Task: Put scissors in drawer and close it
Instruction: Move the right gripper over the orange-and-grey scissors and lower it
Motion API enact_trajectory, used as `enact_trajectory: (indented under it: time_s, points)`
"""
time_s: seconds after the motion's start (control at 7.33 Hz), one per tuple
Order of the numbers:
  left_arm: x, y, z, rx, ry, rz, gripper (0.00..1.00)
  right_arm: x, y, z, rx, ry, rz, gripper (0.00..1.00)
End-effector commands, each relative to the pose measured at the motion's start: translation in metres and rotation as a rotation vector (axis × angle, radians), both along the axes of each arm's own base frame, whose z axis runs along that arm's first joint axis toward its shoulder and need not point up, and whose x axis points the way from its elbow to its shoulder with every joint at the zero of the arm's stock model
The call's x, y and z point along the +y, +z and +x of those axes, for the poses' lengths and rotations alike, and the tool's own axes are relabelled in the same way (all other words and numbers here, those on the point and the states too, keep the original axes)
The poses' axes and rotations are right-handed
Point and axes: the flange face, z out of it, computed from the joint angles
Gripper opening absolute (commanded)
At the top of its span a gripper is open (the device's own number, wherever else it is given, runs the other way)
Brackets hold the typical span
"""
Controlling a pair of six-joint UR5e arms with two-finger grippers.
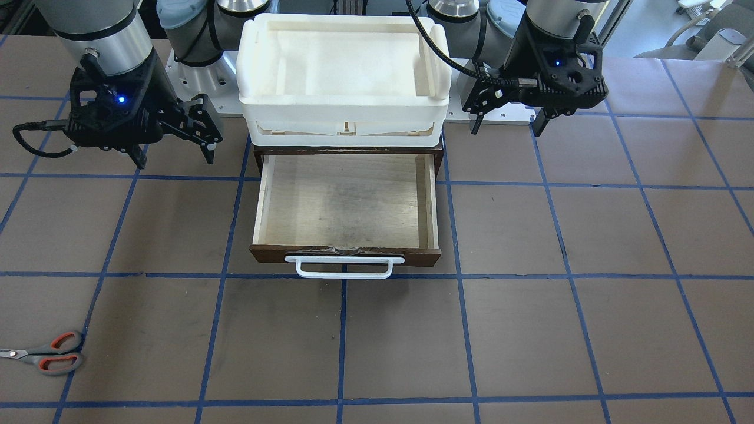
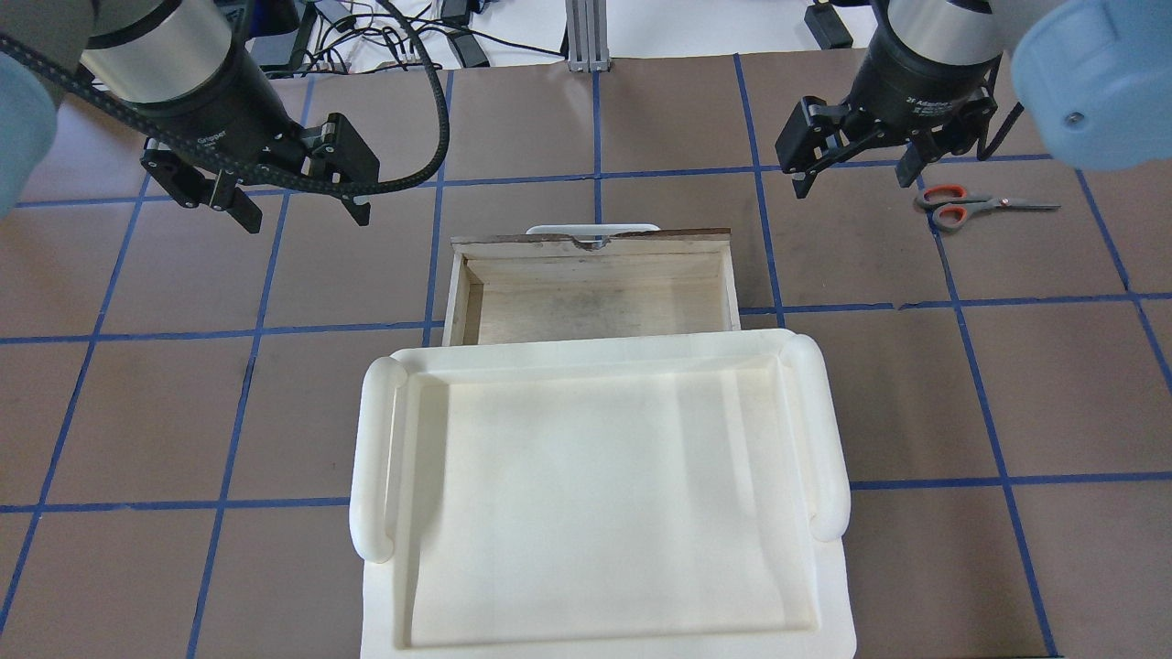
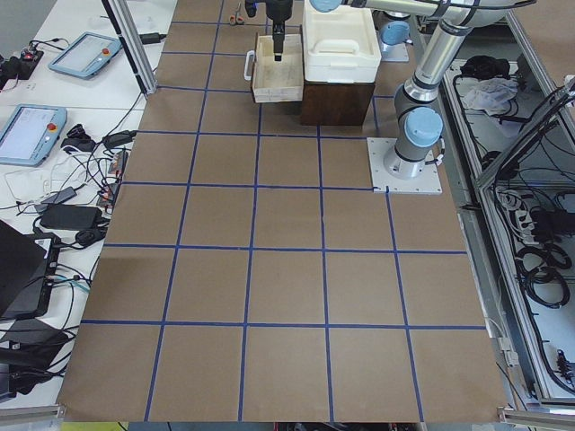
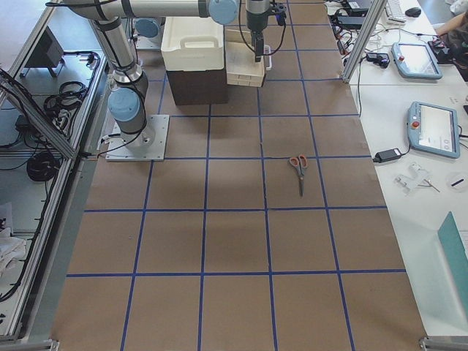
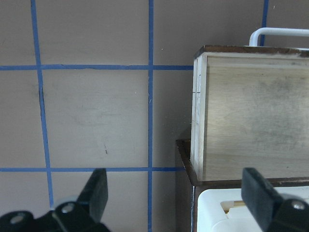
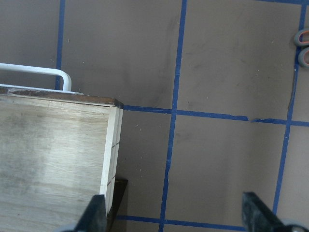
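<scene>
Cut off at the front view's left edge: the blade tips of the scissors (image 1: 44, 353), flat on the table (image 1: 530, 330), well apart from the drawer (image 1: 347, 200), on the right arm's side. Seen whole only from overhead and the right side; a mere sliver at the right wrist view's edge. Pulled out, that drawer, rear hidden overhead beneath the white tray (image 2: 375, 439). Jaws of the left gripper (image 2: 304, 215) and right gripper (image 2: 856, 183) spread wide, holding nothing
</scene>
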Motion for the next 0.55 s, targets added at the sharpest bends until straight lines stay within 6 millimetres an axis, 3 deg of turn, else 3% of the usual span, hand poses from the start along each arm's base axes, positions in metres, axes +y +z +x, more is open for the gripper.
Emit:
enact_trajectory:
  time_s: [0.0,0.41]
  points:
    - [0.0,-0.001,0.0,-0.003,0.011,0.003,1.0,-0.02,-0.015,-0.033,0.012,0.296,0.007,1.0]
    - [0.0,0.0,0.0,0.002,0.005,0.002,1.0,-0.065,-0.067,-0.151,-0.006,0.644,0.03,1.0]
